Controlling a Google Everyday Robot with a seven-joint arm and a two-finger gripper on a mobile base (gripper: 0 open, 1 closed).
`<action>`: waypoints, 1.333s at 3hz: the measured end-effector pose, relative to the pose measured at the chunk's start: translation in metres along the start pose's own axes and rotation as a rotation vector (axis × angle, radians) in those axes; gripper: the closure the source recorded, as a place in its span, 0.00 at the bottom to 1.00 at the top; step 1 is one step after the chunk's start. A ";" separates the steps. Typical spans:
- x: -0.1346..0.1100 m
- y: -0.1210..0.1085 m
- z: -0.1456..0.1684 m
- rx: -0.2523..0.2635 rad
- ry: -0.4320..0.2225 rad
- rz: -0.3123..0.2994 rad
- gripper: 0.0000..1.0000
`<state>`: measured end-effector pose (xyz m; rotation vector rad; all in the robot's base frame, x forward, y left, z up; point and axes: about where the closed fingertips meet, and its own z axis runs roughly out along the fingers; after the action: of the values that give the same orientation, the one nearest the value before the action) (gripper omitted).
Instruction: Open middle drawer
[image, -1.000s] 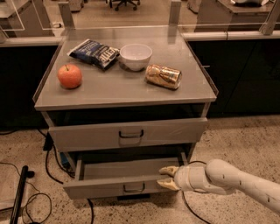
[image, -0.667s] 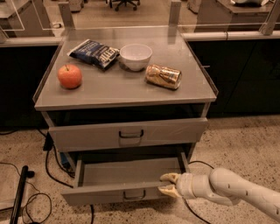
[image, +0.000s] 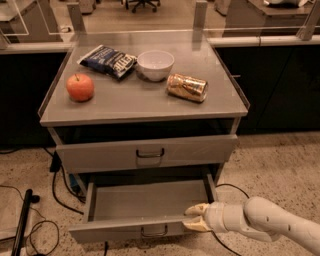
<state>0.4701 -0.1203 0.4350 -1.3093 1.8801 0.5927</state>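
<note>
The middle drawer (image: 120, 231) is the lower of the two grey drawers I can see, and it is pulled well out. Its plain grey tray (image: 150, 200) is empty, and a small dark bail handle (image: 154, 231) sits at the centre of its front. My gripper (image: 192, 218) is at the right end of that front panel. Its cream fingers (image: 196, 209) straddle the panel's top edge, one inside the tray and one outside. My white arm comes in from the lower right.
The drawer above (image: 100, 156) is closed. On the cabinet top (image: 140, 102) are an apple (image: 80, 87), a chip bag (image: 107, 60), a white bowl (image: 155, 64) and a can lying on its side (image: 186, 87). Cables and a black pole (image: 22, 220) lie on the floor at left.
The middle drawer has slid further out toward the camera, with my gripper moving back with its right front corner.
</note>
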 end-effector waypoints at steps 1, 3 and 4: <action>0.001 0.002 -0.001 0.001 0.001 0.003 1.00; 0.001 0.002 -0.001 0.001 0.001 0.002 0.66; 0.001 0.002 -0.001 0.001 0.000 0.002 0.42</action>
<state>0.4677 -0.1211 0.4349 -1.3070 1.8824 0.5931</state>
